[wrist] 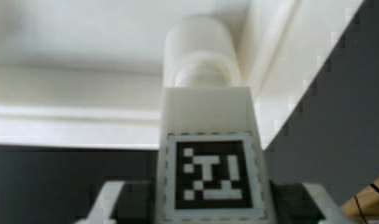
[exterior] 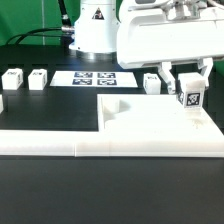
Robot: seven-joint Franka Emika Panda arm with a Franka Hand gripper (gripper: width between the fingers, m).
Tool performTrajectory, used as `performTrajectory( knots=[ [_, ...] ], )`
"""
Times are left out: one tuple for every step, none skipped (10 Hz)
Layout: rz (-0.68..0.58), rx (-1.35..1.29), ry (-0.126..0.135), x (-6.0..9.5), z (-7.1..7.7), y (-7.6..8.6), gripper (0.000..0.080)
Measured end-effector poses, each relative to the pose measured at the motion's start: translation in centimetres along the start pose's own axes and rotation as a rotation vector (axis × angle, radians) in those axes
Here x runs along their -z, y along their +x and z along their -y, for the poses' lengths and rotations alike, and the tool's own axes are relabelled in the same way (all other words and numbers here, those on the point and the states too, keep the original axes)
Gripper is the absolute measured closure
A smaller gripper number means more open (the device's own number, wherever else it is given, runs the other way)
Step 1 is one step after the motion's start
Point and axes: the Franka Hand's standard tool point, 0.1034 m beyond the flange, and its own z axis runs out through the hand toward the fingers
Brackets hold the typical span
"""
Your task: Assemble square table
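My pincer [exterior: 188,88] is pinching one tagged white leg [exterior: 190,100], held upright over the square tabletop [exterior: 135,118] near its edge on the exterior view's right.

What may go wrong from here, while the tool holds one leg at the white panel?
1. The tool grips the leg near its tagged end only, so the leg may tilt or slip if pressed onto the panel.
2. The wrist view shows where the leg should enter the panel, but it may miss that place.
3. A loose leg stands close beside the tool; a sideways move might knock it.
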Motion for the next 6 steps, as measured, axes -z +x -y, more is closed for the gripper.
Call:
performTrajectory(
  knots=[
    [0.001, 0.0, 0.0, -0.18, 0.03, -0.25, 0.0509],
    [-0.015, 0.001, -0.002, -0.24, 0.03, -0.25, 0.0509],
    [-0.03, -0.001, -0.004, -0.25, 0.02, -0.3, 0.0509],
    [-0.039, -0.005, -0.006, -0.21, 0.04, -0.37, 0.0509],
    [-0.04, -0.008, -0.008, -0.19, 0.03, -0.42, 0.0509],
    [-0.04, -0.009, -0.008, -0.19, 0.01, -0.41, 0.0509]
  ],
)
